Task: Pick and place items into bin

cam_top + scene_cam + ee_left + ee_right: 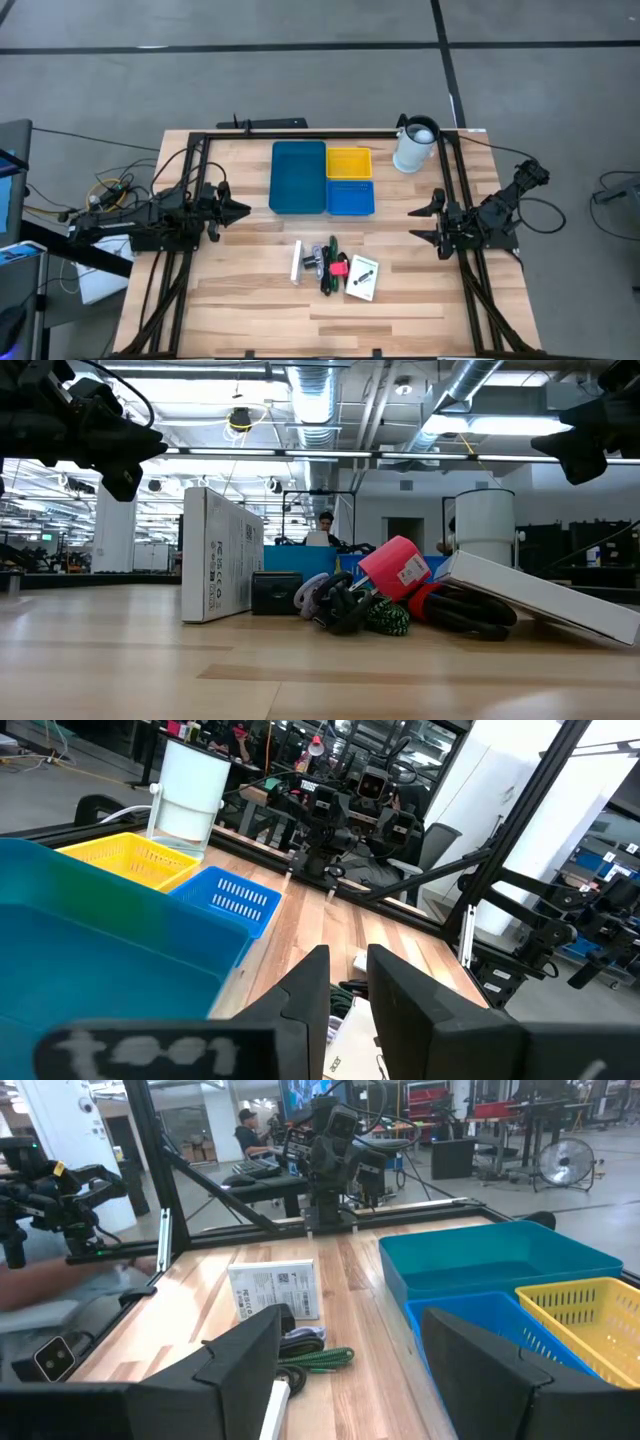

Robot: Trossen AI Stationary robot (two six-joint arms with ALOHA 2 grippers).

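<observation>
left gripper [243, 210] narrow gap, empty, left of teal tray [298, 176] | right gripper [418, 223] spread wide, empty | items pile [335, 267] on table [240, 300], near the bin

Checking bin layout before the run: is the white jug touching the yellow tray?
Apart. The high view shows a strip of bare wood between the white jug and the yellow tray.

Grey floor [300, 60], exposed ceiling ducts [310, 390], strip lights, white pillar [520, 780].
</observation>
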